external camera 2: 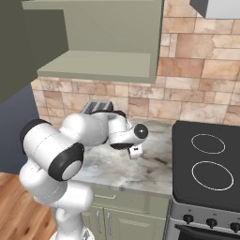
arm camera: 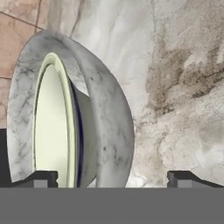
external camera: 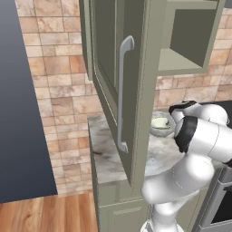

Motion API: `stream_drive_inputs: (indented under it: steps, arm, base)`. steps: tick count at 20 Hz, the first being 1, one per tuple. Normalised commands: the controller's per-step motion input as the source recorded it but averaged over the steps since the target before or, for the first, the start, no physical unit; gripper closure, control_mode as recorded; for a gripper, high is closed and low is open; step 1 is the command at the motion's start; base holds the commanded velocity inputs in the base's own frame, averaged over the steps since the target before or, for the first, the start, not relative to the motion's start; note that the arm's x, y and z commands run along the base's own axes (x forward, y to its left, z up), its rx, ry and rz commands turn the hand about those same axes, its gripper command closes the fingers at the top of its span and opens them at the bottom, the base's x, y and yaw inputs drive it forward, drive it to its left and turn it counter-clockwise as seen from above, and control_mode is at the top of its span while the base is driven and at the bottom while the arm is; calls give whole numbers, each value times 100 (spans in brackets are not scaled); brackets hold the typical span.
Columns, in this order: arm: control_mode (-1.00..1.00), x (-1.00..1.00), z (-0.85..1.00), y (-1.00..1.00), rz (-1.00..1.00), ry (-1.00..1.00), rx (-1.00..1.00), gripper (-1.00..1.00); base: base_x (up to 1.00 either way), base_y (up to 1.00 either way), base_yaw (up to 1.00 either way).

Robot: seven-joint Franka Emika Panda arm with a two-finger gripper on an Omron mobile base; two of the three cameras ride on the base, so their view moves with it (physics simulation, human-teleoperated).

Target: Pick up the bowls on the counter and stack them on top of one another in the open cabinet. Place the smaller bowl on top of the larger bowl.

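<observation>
The larger grey-silver bowl [arm camera: 109,131] stands on the marble counter [arm camera: 183,87], and the pale cream-green smaller bowl [arm camera: 52,127] shows inside it, apparently nested. In the hand view my gripper [arm camera: 111,179] is open, fingertips [arm camera: 41,178] spread wide just short of the bowl's near wall and rim. From the left base the bowl [external camera: 161,124] sits by the wall, past my arm. From the right base my gripper [external camera 2: 135,151] hangs low over the counter [external camera 2: 140,168]. The open cabinet [external camera: 181,59] hangs above with a bare shelf [external camera 2: 98,70].
The cabinet's tall door [external camera: 113,68] with its curved silver handle [external camera: 122,90] stands swung out over the counter's left end. A black stovetop [external camera 2: 211,164] borders the counter on the right. A grey slotted appliance [external camera 2: 98,107] sits by the tiled wall.
</observation>
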Motion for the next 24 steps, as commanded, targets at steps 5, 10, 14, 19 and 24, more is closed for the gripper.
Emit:
stream_drive_inputs:
  steps: [5,10,14,19,24]
  arm:
    - [-100,2,-11,3,0,1,0,-100]
    - [-100,0,-3,5,0,0,0,100]
    - [-100,0,0,0,0,0,0,100]
    - [-100,-12,3,0,0,-1,0,100]
    - [-100,-38,21,0,0,-1,2,100]
  base:
    - [0,0,0]
    - [0,0,0]
    - [0,0,0]
    - [0,0,0]
    - [0,0,0]
